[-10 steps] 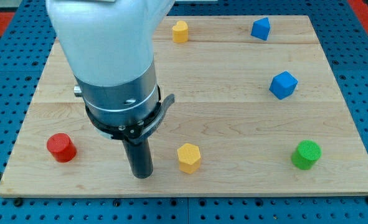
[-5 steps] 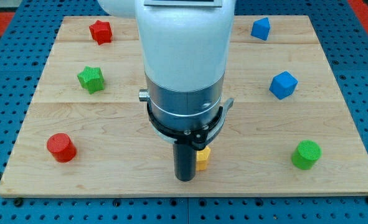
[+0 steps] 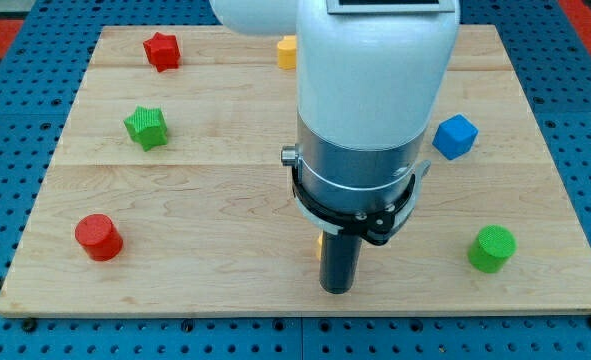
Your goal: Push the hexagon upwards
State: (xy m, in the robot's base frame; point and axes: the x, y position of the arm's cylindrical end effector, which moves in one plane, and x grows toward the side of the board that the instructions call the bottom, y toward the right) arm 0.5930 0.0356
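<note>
The yellow hexagon (image 3: 318, 243) sits near the board's bottom middle, almost wholly hidden behind my rod; only a thin yellow sliver shows at the rod's left edge. My tip (image 3: 337, 289) rests on the board just below and slightly right of the hexagon, close to the bottom edge. Whether the rod touches the hexagon cannot be told.
A red cylinder (image 3: 98, 237) is at the bottom left, a green star (image 3: 146, 127) and a red star (image 3: 161, 50) at the left. A yellow block (image 3: 287, 51) shows partly at the top. A blue cube (image 3: 455, 136) and a green cylinder (image 3: 492, 248) are at the right.
My rod has moved rightwards along the bottom of the board, from left of the hexagon to just below and in front of it, now covering nearly all of it.
</note>
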